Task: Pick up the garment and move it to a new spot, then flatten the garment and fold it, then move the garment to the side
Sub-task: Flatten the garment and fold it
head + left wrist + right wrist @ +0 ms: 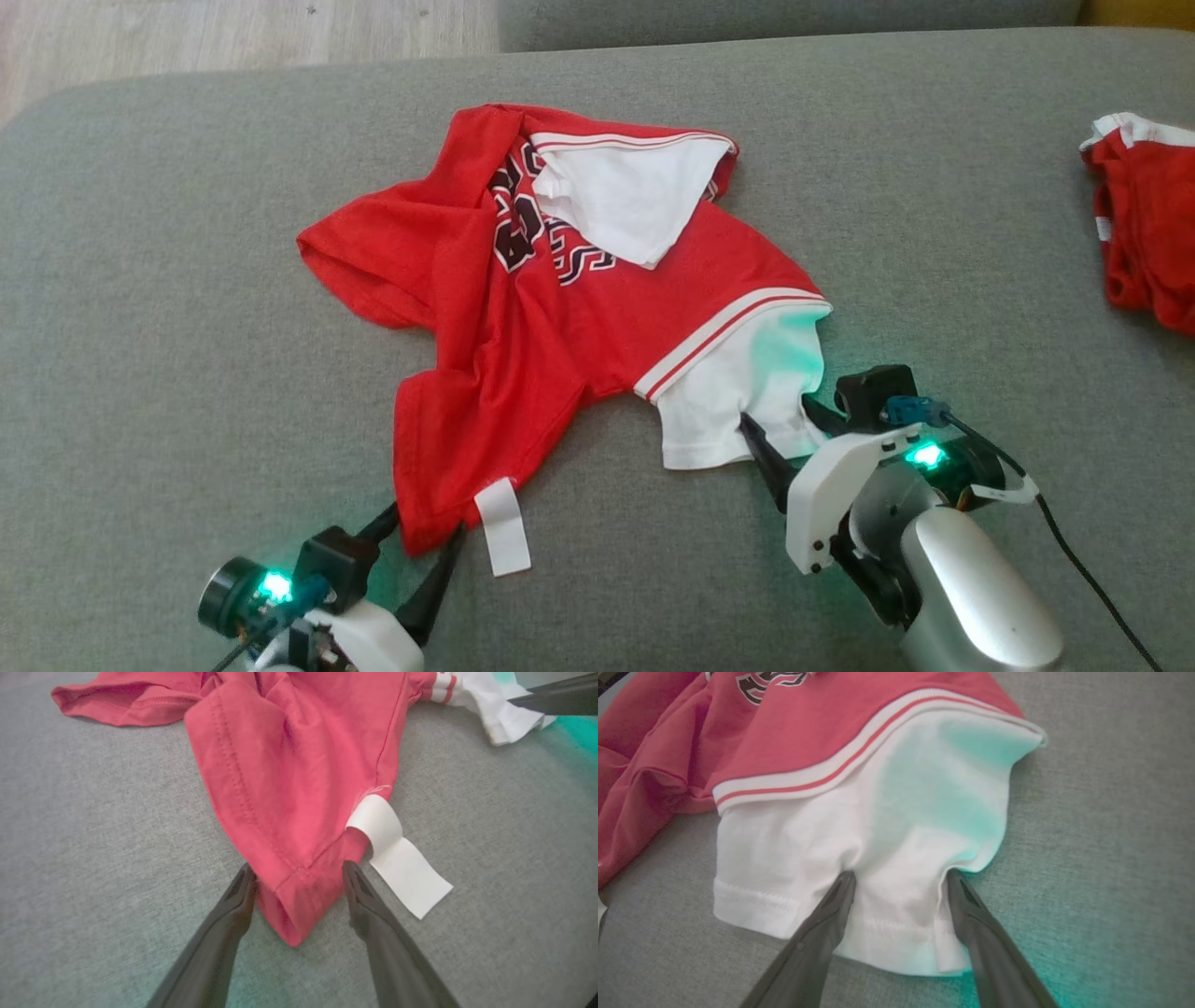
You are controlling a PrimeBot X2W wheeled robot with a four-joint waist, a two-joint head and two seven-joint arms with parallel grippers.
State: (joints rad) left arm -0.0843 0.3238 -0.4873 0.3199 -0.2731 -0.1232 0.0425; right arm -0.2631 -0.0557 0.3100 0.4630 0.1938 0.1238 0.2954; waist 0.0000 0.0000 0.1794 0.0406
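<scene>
Your left arm is cut off by the bottom edge of the head view just past the wrist. The garment [560,317] lies crumpled on the grey sofa cushion [187,280], and its black lettering [523,224] is creased and half covered by a white flap, so you can't read it. Far right, a second red garment [1144,233] runs out of frame.

Now your left gripper [425,525]: jaws spread wide, nothing pinched. The red hem corner sits right between the fingers, and the white label [502,527] lies just to their right. The arm comes in low, fingers pointing up and away along the cushion.

Over to your right gripper [775,411]: also wide open. It straddles the hem of the white sleeve [728,373], the cloth bunched between the fingertips. The pale forearm rises from the lower right corner and the fingers angle up-left onto the sleeve.
</scene>
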